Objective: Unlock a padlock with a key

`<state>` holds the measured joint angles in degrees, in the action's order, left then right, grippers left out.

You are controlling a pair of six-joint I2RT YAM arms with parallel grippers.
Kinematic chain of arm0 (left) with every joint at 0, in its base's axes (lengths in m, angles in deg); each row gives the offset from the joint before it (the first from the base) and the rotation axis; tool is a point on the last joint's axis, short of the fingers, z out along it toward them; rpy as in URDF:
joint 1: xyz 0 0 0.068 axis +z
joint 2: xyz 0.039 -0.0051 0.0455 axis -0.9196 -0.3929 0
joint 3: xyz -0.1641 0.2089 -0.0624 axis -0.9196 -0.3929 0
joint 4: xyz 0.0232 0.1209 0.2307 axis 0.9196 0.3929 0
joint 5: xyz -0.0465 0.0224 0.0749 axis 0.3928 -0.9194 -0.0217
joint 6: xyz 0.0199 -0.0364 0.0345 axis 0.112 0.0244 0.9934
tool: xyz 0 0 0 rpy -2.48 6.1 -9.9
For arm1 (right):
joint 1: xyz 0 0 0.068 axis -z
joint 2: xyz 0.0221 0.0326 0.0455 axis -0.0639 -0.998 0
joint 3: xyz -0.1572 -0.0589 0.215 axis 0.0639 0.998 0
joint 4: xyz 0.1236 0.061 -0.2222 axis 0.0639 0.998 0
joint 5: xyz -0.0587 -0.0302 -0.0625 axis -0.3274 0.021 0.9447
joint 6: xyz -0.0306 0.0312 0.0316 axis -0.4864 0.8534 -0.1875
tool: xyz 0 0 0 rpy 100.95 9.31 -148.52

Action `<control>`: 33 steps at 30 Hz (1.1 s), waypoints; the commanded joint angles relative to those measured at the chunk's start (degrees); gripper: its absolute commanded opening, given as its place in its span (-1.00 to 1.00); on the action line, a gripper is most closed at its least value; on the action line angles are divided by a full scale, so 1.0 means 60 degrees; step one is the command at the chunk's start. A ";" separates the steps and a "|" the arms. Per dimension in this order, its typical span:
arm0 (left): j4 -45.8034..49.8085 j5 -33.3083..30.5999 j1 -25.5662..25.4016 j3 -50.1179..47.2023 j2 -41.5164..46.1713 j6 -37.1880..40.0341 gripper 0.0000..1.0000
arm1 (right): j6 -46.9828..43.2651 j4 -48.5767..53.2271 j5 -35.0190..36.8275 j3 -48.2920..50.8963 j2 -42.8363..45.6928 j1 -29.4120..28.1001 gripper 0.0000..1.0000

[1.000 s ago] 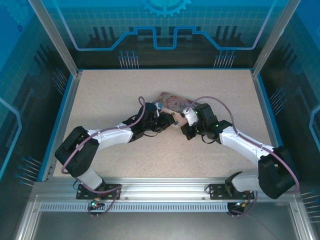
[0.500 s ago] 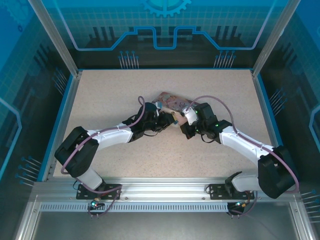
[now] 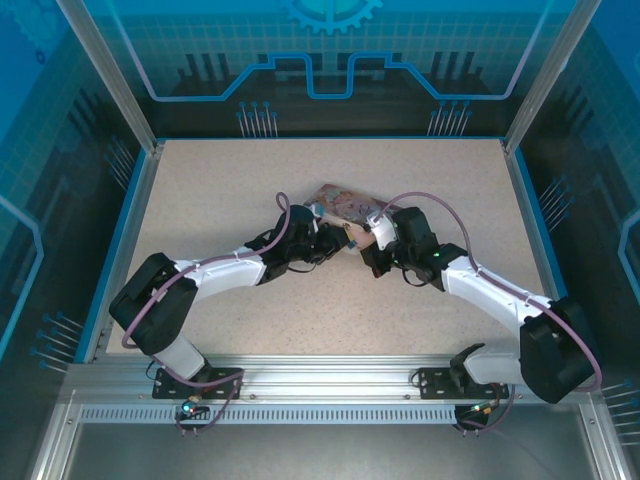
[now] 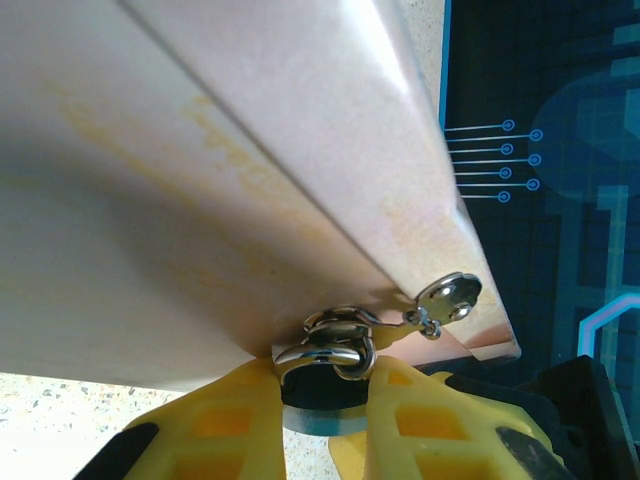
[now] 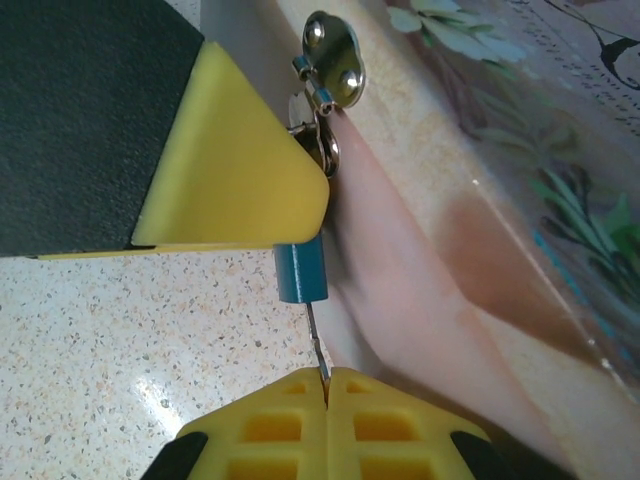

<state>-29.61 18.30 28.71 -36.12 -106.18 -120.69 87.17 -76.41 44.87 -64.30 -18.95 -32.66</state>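
Observation:
The blue padlock (image 5: 300,270) hangs by its silver shackle (image 4: 325,352) from the hasp (image 4: 450,295) of a pink tin box. My left gripper (image 4: 322,392) is shut on the padlock body, one yellow finger on each side. The thin dark key (image 5: 316,345) runs from the padlock's lower end into my right gripper (image 5: 327,378), which is shut on it. In the right wrist view one left finger (image 5: 240,170) covers the padlock's upper part. From above, the left gripper (image 3: 343,238) and the right gripper (image 3: 364,240) meet just in front of the box.
The pink illustrated tin box (image 3: 340,200) lies mid-table, right behind both grippers, and its side wall (image 4: 200,180) looms close to the left wrist. Speckled tabletop (image 3: 250,180) extends on all sides, bounded by a blue rim (image 3: 130,230).
The right arm's wrist and forearm have shifted slightly while its gripper stays at the padlock. The left arm has not moved.

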 commanded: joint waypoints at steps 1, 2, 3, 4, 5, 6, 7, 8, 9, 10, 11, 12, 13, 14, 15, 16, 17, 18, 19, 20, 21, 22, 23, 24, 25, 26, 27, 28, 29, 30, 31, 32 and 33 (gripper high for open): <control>-0.0500 0.0189 -0.0139 0.0065 0.0446 -0.0094 -0.91 | 0.0095 -0.0450 -0.0047 -0.0009 -0.0047 -0.0119 -1.00; -0.0502 0.0182 -0.0134 0.0079 0.0450 -0.0091 -0.91 | 0.0109 -0.0463 -0.0022 -0.0011 -0.0145 -0.0130 -1.00; -0.0529 0.0176 -0.0145 0.0079 0.0479 -0.0096 -0.91 | 0.0135 -0.0520 0.0009 0.0011 -0.0200 -0.0124 -1.00; -0.0530 0.0174 -0.0147 0.0105 0.0492 -0.0115 -0.92 | 0.0153 -0.0591 0.0023 0.0044 -0.0250 -0.0133 -1.00; -0.0546 0.0173 -0.0151 0.0107 0.0514 -0.0126 -0.91 | 0.0191 -0.0686 0.0037 0.0082 -0.0288 -0.0132 -1.00; -0.0564 0.0181 -0.0147 0.0121 0.0520 -0.0153 -0.92 | 0.0215 -0.0784 0.0040 0.0116 -0.0321 -0.0122 -1.00; -0.0588 0.0196 -0.0173 0.0137 0.0523 -0.0169 -0.92 | 0.0260 -0.0905 0.0040 0.0148 -0.0348 -0.0134 -1.00; -0.0590 0.0211 -0.0173 0.0156 0.0535 -0.0186 -0.92 | 0.0305 -0.1070 0.0035 0.0192 -0.0380 -0.0130 -1.00; -0.0600 0.0227 -0.0185 0.0156 0.0547 -0.0228 -0.92 | 0.0367 -0.1236 -0.0001 0.0243 -0.0391 -0.0134 -1.00; -0.0654 0.0227 -0.0198 0.0154 0.0555 -0.0293 -0.92 | 0.0444 -0.1450 -0.0018 0.0320 -0.0399 -0.0133 -1.00; -0.0710 0.0247 -0.0219 0.0161 0.0539 -0.0339 -0.93 | 0.0533 -0.1749 -0.0040 0.0426 -0.0393 -0.0120 -1.00; -0.0760 0.0255 -0.0221 0.0153 0.0542 -0.0392 -0.93 | 0.0605 -0.2000 -0.0058 0.0520 -0.0410 -0.0108 -1.00; -0.0800 0.0254 -0.0232 0.0139 0.0539 -0.0430 -0.92 | 0.0695 -0.2292 -0.0085 0.0617 -0.0412 -0.0082 -1.00; -0.0823 0.0254 -0.0248 0.0138 0.0561 -0.0463 -0.92 | 0.0769 -0.2581 -0.0182 0.0718 -0.0411 -0.0027 -1.00; -0.0846 0.0254 -0.0260 0.0138 0.0565 -0.0463 -0.93 | 0.0856 -0.2833 -0.0278 0.0824 -0.0396 0.0041 -1.00; -0.0838 0.0254 -0.0272 0.0138 0.0565 -0.0472 -0.93 | 0.0960 -0.3159 -0.0439 0.0934 -0.0391 0.0109 -1.00; -0.0838 0.0255 -0.0265 0.0123 0.0575 -0.0469 -0.93 | 0.1031 -0.3461 -0.0567 0.1039 -0.0370 0.0178 -1.00; -0.0838 0.0254 -0.0264 0.0124 0.0577 -0.0479 -0.93 | 0.1084 -0.3666 -0.0664 0.1096 -0.0364 0.0228 -1.00; -0.0838 0.0254 -0.0271 0.0123 0.0579 -0.0481 -0.94 | 0.1126 -0.3880 -0.0770 0.1133 -0.0381 0.0272 -1.00; -0.0846 0.0280 -0.0274 0.0123 0.0584 -0.0490 -0.94 | 0.1129 -0.4007 -0.0888 0.1152 -0.0394 0.0291 -1.00; -0.0863 0.0264 -0.0280 0.0123 0.0590 -0.0506 -0.94 | 0.1131 -0.4143 -0.0964 0.1182 -0.0422 0.0298 -1.00; -0.0873 0.0254 -0.0286 0.0123 0.0580 -0.0482 -0.94 | 0.1129 -0.4362 -0.1057 0.1176 -0.0457 0.0319 -1.00; -0.0864 0.0256 -0.0300 0.0123 0.0584 -0.0480 -0.94 | 0.1171 -0.4445 -0.1178 0.1172 -0.0508 0.0335 -1.00; -0.0881 0.0243 -0.0292 0.0123 0.0588 -0.0485 -0.94 | 0.1232 -0.4472 -0.1239 0.1174 -0.0533 0.0370 -1.00; -0.0890 0.0204 -0.0292 0.0109 0.0597 -0.0465 -0.94 | 0.1321 -0.4528 -0.1338 0.1206 -0.0539 0.0425 -1.00; -0.0882 0.0184 -0.0293 0.0102 0.0596 -0.0461 -0.94 | 0.1437 -0.4636 -0.1427 0.1290 -0.0517 0.0487 -1.00; -0.0902 0.0177 -0.0293 0.0080 0.0608 -0.0460 -0.94 | 0.1615 -0.4783 -0.1532 0.1379 -0.0492 0.0569 -1.00; -0.0923 0.0165 -0.0295 0.0065 0.0596 -0.0466 -0.94 | 0.1831 -0.4981 -0.1721 0.1522 -0.0452 0.0683 -1.00; -0.0939 0.0167 -0.0294 0.0079 0.0586 -0.0469 -0.94 | 0.2078 -0.5221 -0.1945 0.1640 -0.0426 0.0793 -1.00; -0.0955 0.0179 -0.0293 0.0080 0.0579 -0.0465 -0.94 | 0.2314 -0.5390 -0.2090 0.1721 -0.0424 0.0853 -1.00; -0.0990 0.0181 -0.0292 0.0087 0.0566 -0.0487 -0.94 | 0.2577 -0.5547 -0.2281 0.1785 -0.0465 0.0911 -1.00; -0.0999 0.0181 -0.0294 0.0105 0.0539 -0.0479 -0.95 | 0.2832 -0.5763 -0.2544 0.1838 -0.0522 0.0947 -1.00; -0.1021 0.0181 -0.0296 0.0107 0.0536 -0.0494 -0.95 | 0.3097 -0.5922 -0.2672 0.1852 -0.0598 0.0972 -1.00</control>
<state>-30.42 15.52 28.43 -36.12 -105.74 -123.18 99.80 -103.55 33.18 -53.72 -21.68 -28.03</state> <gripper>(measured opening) 0.193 0.045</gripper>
